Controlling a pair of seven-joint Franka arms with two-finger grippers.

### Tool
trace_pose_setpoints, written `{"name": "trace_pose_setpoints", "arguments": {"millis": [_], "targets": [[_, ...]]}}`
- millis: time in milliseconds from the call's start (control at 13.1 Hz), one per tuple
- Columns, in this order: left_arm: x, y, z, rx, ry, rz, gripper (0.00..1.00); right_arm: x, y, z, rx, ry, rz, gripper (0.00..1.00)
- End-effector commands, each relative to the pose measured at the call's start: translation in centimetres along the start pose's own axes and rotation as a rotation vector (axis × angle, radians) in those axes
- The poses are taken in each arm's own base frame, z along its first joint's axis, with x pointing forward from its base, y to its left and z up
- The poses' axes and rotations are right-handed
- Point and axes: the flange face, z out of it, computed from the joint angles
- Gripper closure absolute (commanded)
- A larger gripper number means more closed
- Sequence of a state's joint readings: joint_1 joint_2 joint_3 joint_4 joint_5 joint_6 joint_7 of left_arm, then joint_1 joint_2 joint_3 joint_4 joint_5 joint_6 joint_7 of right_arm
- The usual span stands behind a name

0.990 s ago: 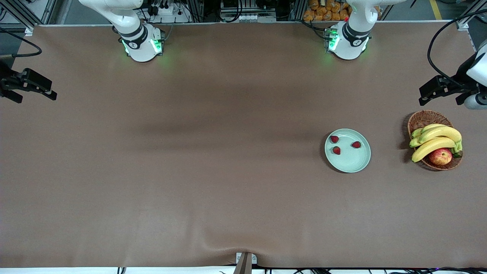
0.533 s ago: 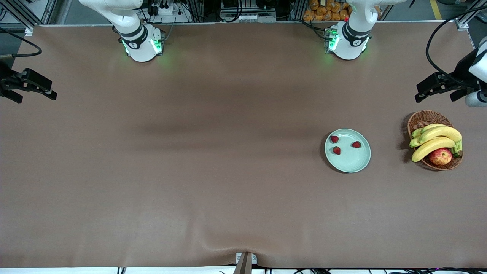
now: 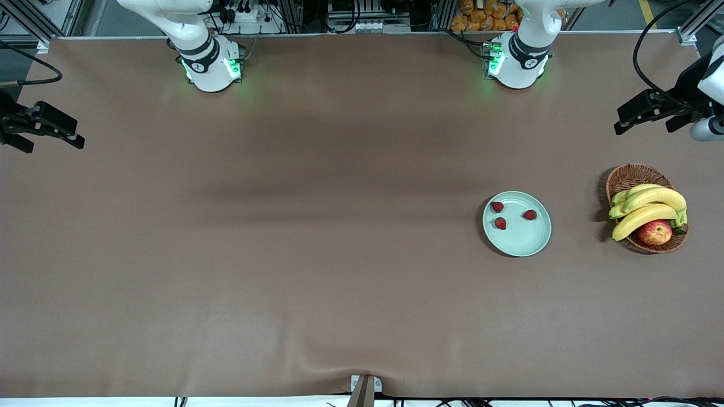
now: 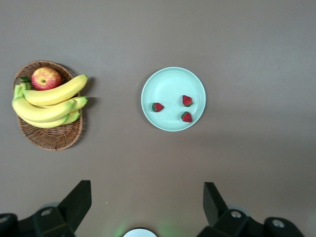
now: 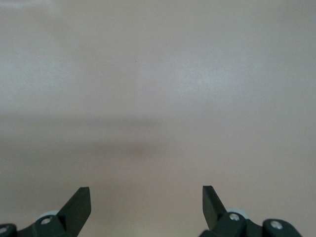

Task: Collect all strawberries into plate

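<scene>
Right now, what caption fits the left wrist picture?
Three strawberries on the plate, bananas and apple in the basket, left gripper open above.

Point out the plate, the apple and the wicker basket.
plate [image 3: 523,240]: front view, on the bare glazed floor of the plate, nearer the camera than the strawberries.
apple [image 3: 654,232]: front view, on the middle of its red skin.
wicker basket [image 4: 52,138]: left wrist view, on the bare woven rim beside the bananas.

Black two-finger right gripper [image 5: 146,203] spread wide over bare tabletop, nothing held. Two dark wedge-shaped fingertips [image 5: 79,202] angled inward, gap between them broad. Plain brown matte table cover [image 5: 158,89] fills rest of right wrist view; faint darker shadow band across its middle.
</scene>
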State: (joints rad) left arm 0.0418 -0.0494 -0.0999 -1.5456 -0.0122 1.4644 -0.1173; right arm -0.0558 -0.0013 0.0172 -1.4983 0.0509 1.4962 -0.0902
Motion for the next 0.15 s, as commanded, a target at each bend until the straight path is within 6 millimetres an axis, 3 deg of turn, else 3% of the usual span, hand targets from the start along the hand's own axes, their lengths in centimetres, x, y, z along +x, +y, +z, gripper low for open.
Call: {"name": "trace_pose_setpoints", "arguments": {"millis": [0,76], "targets": [[-0.64,-0.35,-0.38,0.058,0.003,0.0,0.0,-0.01,0.2,-0.37,0.009,0.0,-0.006,0.0],[-0.67,-0.04,-0.38,0.06,0.004,0.006,0.0,-0.01,0.2,-0.37,0.009,0.0,-0.006,0.0]]}}
